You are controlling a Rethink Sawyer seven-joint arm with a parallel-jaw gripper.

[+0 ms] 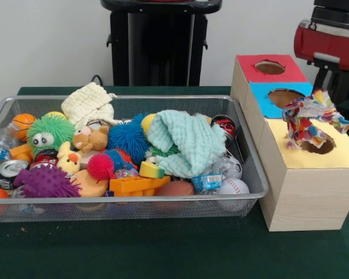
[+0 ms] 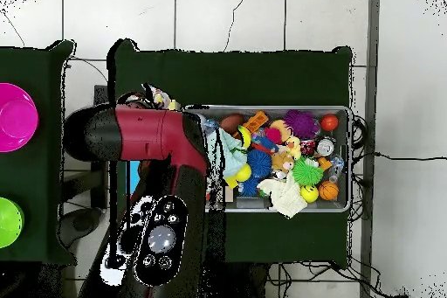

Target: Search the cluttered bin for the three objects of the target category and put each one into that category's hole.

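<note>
We see the small white cloth with multicoloured dots (image 1: 312,119) bunched upright at the hole (image 1: 317,145) in the yellow top of the pale wooden box (image 1: 305,192); its lower end is at the rim and its ruffled end flares up and toward the right of the front view. In the bin (image 1: 128,204), the mint-green waffle cloth (image 1: 186,142) drapes over the toys right of centre, its long axis slanting from upper left down to lower right. The cream waffle cloth (image 1: 88,103) lies crumpled against the far rim, beside a plush bear (image 1: 90,139).

The front view shows all three holes. The overhead view hides the boxes beneath the red and black arm (image 2: 144,137), yet shows the dotted cloth (image 2: 155,96) peeking out at the arm's far edge. The jaws are closed on the dotted cloth.
</note>
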